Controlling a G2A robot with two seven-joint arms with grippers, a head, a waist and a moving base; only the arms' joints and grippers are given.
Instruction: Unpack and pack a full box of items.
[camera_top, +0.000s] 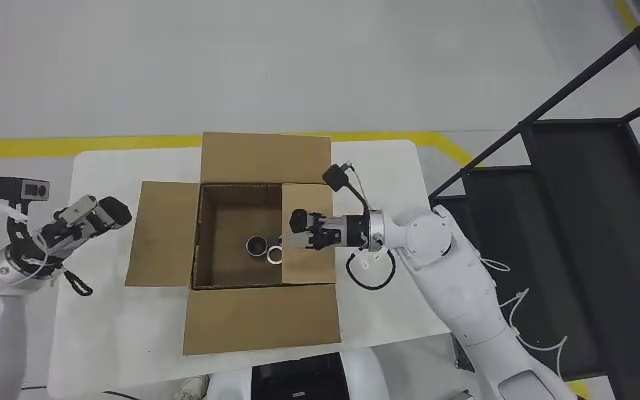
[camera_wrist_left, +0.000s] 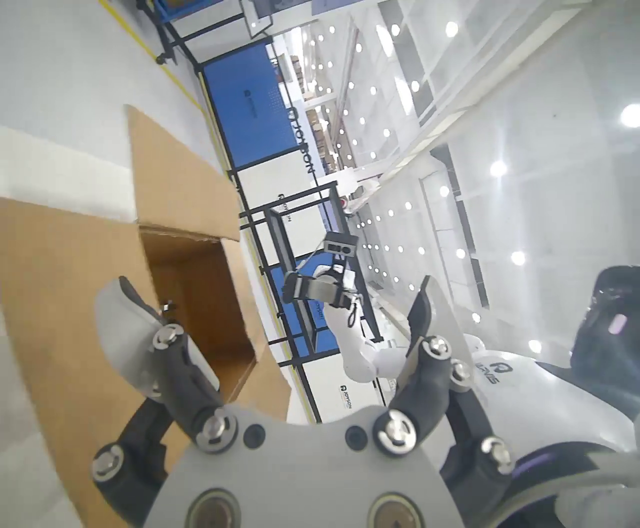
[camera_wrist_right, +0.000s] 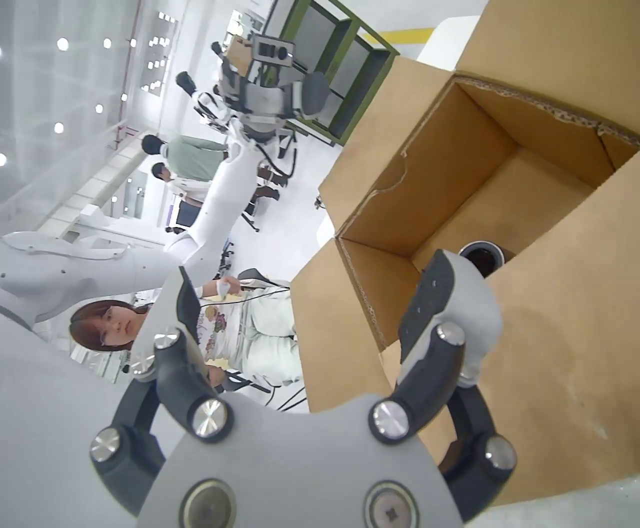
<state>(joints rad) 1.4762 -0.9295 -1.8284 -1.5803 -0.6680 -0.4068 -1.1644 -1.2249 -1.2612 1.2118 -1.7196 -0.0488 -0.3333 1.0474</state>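
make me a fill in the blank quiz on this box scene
The box has three flaps folded ___.
A dark cup stands ___ the box.
The right pincer hangs over the box, fingers ___.
The left pincer, off to the side, holds ___.
Missing words: outward; inside; open; nothing.

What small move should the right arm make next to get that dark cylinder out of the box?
Probably ease the right gripper down toward the dark cylinder. The gripper is open and empty above a flap of the box, the cylinder stands on the box floor just beyond it, and the left gripper is off beside the box.
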